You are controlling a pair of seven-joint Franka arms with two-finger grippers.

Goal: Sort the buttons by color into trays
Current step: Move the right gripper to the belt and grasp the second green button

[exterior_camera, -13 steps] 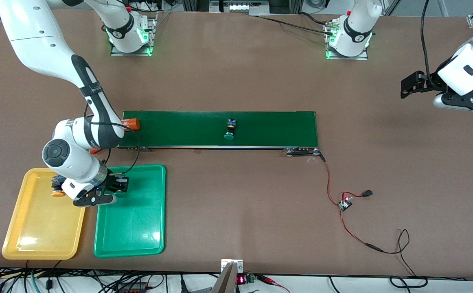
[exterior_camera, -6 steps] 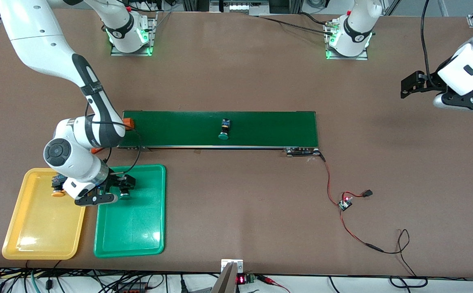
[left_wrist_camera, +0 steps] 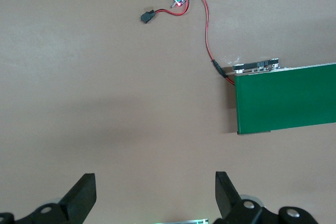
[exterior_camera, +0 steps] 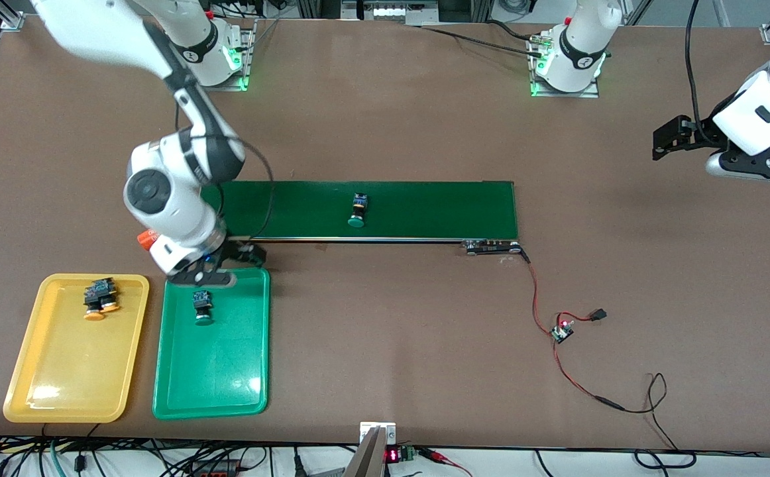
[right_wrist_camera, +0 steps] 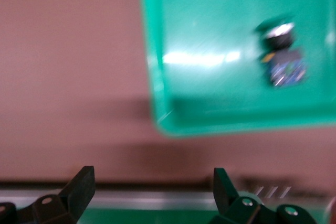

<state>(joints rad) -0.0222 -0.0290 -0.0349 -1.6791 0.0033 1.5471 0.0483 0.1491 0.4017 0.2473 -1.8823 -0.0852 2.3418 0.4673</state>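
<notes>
So what just changed for us: a second ago the right gripper (exterior_camera: pixel 229 260) was down in the green tray (exterior_camera: pixel 252 371) closed on a green-capped button (exterior_camera: pixel 202 307), and now that button lies loose in the tray near the edge closest to the conveyor belt (exterior_camera: pixel 425 209), while the gripper has let go, lifted and swung up over that same tray edge, next to the belt's edge. In the right wrist view its fingers (right_wrist_camera: pixel 79 187) stand wide apart with nothing between them, and the dropped button (right_wrist_camera: pixel 281 59) sits in the tray below.

That makes three sorted by our count: two orange-capped buttons (exterior_camera: pixel 100 299) bunched together in the yellow tray (exterior_camera: pixel 60 391) near its belt-side edge, one green in the green tray. The last green-capped button (exterior_camera: pixel 358 211) is riding the belt around its middle and has crept toward the right arm's end over the last second (so the belt looks to be running). Our guess is it's the next pick.

The left gripper (exterior_camera: pixel 673 139) waits over bare tabletop at the left arm's end, well apart from everything, its fingers (left_wrist_camera: pixel 84 195) spread and empty.

Hard to make out: the right arm covers the belt's end, and just an orange bit (exterior_camera: pixel 148 240) pokes out beside the wrist, we can't tell what it is. The right wrist view is smeared with motion, so button detail there is mushy
</notes>
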